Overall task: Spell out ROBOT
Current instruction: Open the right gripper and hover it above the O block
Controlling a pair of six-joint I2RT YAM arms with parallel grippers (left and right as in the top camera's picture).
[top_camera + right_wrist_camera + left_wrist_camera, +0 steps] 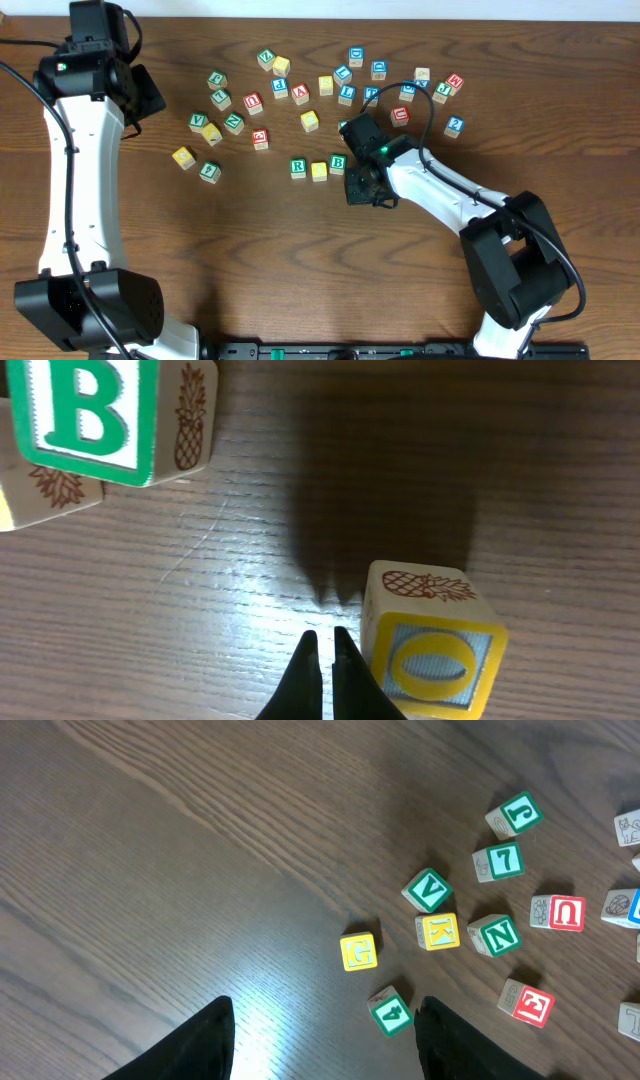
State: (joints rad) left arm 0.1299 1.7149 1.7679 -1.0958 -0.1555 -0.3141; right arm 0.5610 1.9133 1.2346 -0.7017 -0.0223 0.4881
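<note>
Block B (pixel 338 163) is sitting with a yellow block (pixel 319 171) and block R (pixel 298 167) lined up beside it. Near block B, the right gripper (pixel 322 660) is pinching together on nothing, block O (pixel 435 650) lying just beside its tips. Well apart from block B, the left gripper (pixel 325 1040) is hanging partly open.

Short row near mid-tabletop (pixel 250 230): green R block (pixel 298 167), yellow block (pixel 319 171) right beside it, then green B block (pixel 338 163). Set apart from the B, a wooden O block (pixel 435 660) sitting flat, yellow O facing up, pineapple drawing on its side.
</note>
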